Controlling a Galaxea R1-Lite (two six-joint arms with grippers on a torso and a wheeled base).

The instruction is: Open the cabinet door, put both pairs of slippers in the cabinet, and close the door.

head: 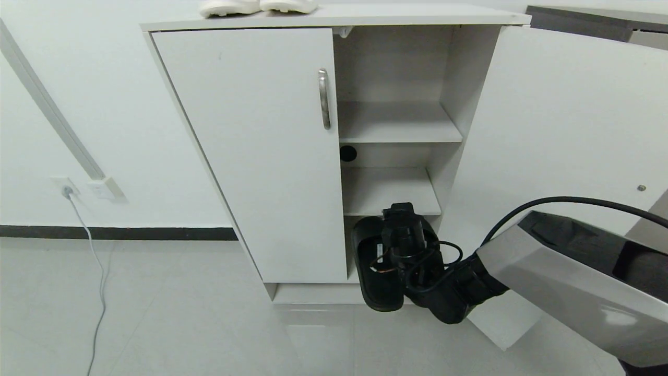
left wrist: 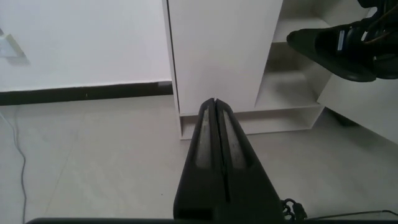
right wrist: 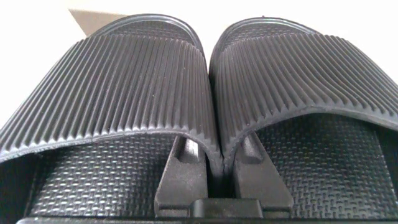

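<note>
- Left hand (left wrist: 214, 124) hangs over the floor (left wrist: 93, 155), closed up and empty.
- Right hand (right wrist: 217, 158) pinches both black slippers (right wrist: 143, 81) by their adjoining straps, so one grasp carries the pair, at the cabinet's (head: 250, 156) lowest opening.
- White slippers (head: 258, 6) wait on top.

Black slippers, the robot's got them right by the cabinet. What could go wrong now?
The right gripper pinches the black slippers only by their inner edges, so one might slip out. They hang just under the lower shelf, beside the closed left door, and might bump either going in. They seem to poke out past the cabinet front, so dropped here they could block the open door.
</note>
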